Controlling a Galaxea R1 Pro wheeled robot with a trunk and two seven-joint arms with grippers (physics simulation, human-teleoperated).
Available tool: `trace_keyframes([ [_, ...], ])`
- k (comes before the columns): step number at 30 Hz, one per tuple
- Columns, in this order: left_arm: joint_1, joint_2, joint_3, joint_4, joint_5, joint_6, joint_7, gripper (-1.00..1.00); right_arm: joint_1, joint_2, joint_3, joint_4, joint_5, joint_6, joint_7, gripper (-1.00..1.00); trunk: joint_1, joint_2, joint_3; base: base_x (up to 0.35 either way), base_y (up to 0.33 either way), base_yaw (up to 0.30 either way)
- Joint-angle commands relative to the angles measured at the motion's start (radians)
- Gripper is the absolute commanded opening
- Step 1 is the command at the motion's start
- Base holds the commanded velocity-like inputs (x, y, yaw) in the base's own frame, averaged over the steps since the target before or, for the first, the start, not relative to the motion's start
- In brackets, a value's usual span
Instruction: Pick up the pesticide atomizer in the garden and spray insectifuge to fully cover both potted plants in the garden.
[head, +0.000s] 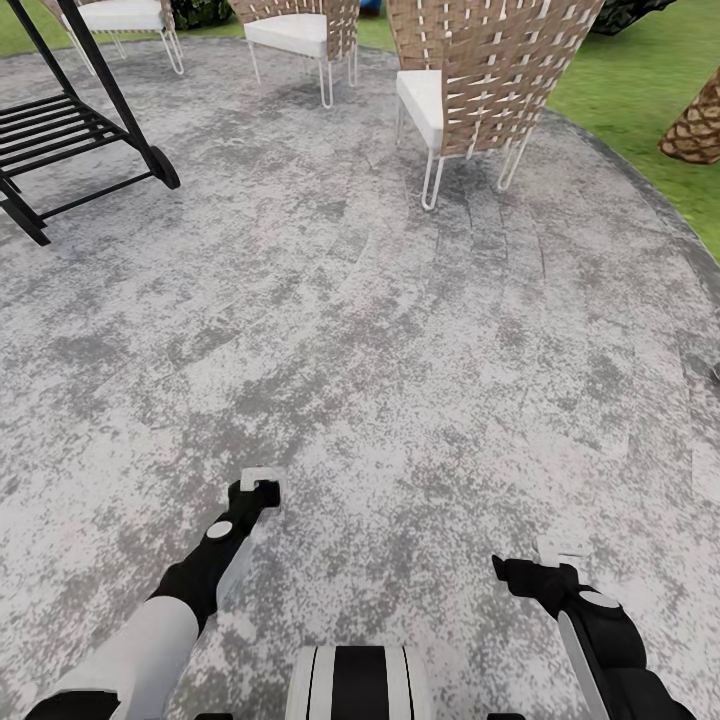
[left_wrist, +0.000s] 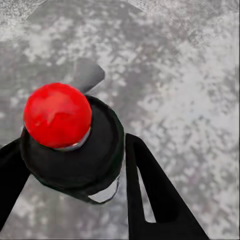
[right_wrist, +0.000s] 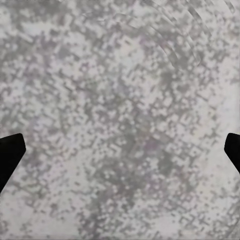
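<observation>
1. Head view: I look down over a grey mottled patio. My left hand reaches out at about 7 o'clock and my right hand at about 5 o'clock, both low over the paving and well apart from each other. From here I cannot tell how far either one is open. At 12 o'clock stands a woven chair with a white seat cushion and thin white legs; a second one like it sits at about 11 o'clock. A black slatted frame on wheels fills the 10 o'clock corner. Grass borders the patio at about 2 o'clock, and a brown scaly trunk-like thing pokes in at the edge there.

2. Left wrist view: my left hand is closed around the pesticide atomizer — a dark round bottle with a glossy red top and a sliver of white label showing low on its side. One black finger presses the bottle's side and the other sits against the opposite side. The bottle is off the paving, with the grey patio behind it.

3. Right wrist view: my right hand is spread wide — only the black fingertips show at the two edges, with nothing held between them and mottled grey paving beyond.
</observation>
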Motion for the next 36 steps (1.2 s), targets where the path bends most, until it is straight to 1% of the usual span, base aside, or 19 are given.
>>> trace_keyframes([
  [1,0.0,0.0,0.0,-0.066,0.001,-0.002,0.001,-1.0,0.0,0.0,0.0,-0.001,-0.002,0.005,0.001,1.0,0.0,0.0,-0.001,0.0,0.0,0.0],
  [3,0.001,0.0,0.001,-0.184,0.001,0.006,0.001,-1.0,0.0,0.0,-0.001,-0.001,-0.002,0.005,0.001,1.0,0.0,0.0,-0.001,0.0,0.0,0.0],
  [5,0.001,0.0,0.001,-0.237,0.0,0.012,0.001,-1.0,0.0,0.0,-0.001,-0.001,-0.002,0.005,0.001,1.0,0.0,0.0,-0.001,0.0,0.0,0.0],
  [7,0.001,-0.001,0.001,-0.26,-0.002,0.014,0.001,-1.0,0.0,-0.001,-0.001,-0.001,-0.002,0.005,0.001,1.0,0.0,0.0,-0.001,0.0,0.0,0.0],
  [25,0.001,0.0,0.001,-0.273,0.0,0.013,-0.001,-1.0,0.0,-0.001,-0.001,-0.001,-0.002,0.006,0.001,1.0,0.0,0.0,-0.001,0.0,0.0,0.0],
  [31,0.002,0.0,0.001,-0.273,0.001,0.013,-0.001,-1.0,0.0,-0.001,-0.001,-0.001,-0.002,0.006,0.001,1.0,-0.003,0.001,0.023,0.0,0.0,0.0],
  [36,0.004,0.0,0.0,-0.272,0.001,0.013,0.0,-1.0,0.0,-0.001,-0.001,-0.001,-0.002,0.006,0.001,1.0,-0.003,0.001,0.023,0.0,0.0,0.0],
])
